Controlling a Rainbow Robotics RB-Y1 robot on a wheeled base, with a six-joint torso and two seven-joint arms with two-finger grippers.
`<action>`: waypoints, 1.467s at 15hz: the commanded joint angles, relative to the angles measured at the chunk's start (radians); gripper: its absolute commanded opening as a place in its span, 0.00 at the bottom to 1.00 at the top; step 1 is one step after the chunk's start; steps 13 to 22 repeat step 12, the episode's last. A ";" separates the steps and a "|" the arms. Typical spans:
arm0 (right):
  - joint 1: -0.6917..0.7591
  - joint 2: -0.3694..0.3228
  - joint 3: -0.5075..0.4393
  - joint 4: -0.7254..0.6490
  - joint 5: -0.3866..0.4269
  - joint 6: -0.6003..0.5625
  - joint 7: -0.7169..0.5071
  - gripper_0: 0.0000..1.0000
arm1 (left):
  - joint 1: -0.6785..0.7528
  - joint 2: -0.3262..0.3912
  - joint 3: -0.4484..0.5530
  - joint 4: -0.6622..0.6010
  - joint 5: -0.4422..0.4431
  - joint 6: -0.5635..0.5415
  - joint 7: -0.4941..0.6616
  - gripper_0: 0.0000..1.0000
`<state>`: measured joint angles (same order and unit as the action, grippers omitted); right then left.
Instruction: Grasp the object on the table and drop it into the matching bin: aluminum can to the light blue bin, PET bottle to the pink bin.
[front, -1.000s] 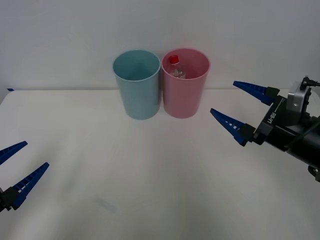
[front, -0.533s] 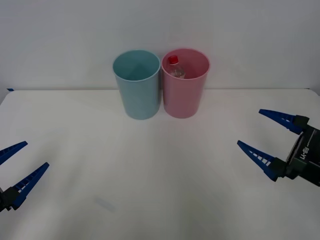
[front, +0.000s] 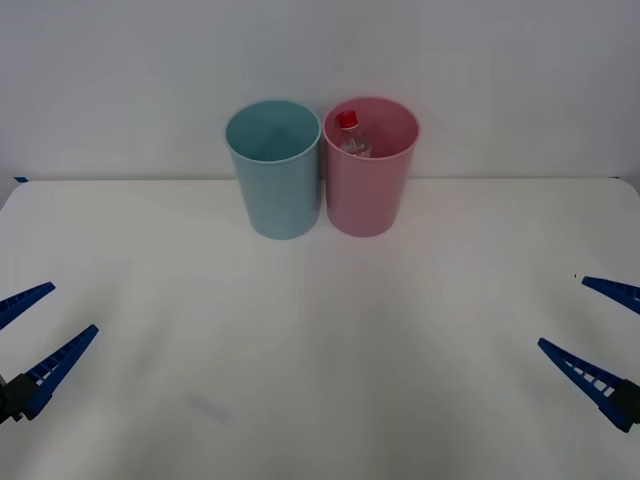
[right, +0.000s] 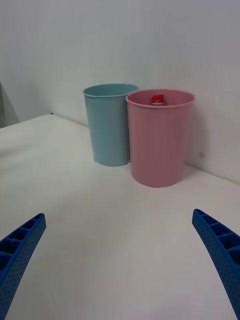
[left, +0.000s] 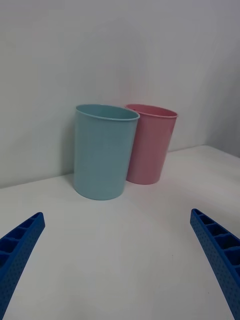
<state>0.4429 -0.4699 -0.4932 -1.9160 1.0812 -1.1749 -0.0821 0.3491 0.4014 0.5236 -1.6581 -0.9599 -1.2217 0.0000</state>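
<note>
The PET bottle (front: 349, 133) stands inside the pink bin (front: 370, 195), its red cap (right: 158, 98) just below the rim. The light blue bin (front: 277, 185) touches the pink bin's left side at the back of the white table (front: 320, 340). My right gripper (front: 600, 330) hangs open and empty at the table's right edge, far from the bins. At the left edge my left gripper (front: 30, 335) is open too, holding nothing. In the wrist views the pink bin (right: 159, 140) (left: 150, 145) and the light blue bin (right: 109, 125) (left: 102, 150) stand side by side ahead.
A plain white wall rises behind the bins. A faint smudge (front: 210, 407) marks the tabletop at the front left.
My right gripper has drawn back from near the pink bin, down and to the right toward the table's right edge, still open. The left arm and the bottle have not moved.
</note>
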 joint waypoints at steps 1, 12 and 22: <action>0.056 0.001 -0.015 0.000 -0.030 -0.014 -0.001 1.00 | 0.000 0.000 0.000 0.000 0.000 0.000 0.000 1.00; 0.140 0.001 -0.036 -0.001 -0.034 -0.019 0.007 1.00 | 0.000 0.000 0.000 0.000 0.000 0.000 0.000 1.00; 0.140 0.001 -0.036 -0.001 -0.034 -0.019 0.007 1.00 | 0.000 0.000 0.000 0.000 0.000 0.000 0.000 1.00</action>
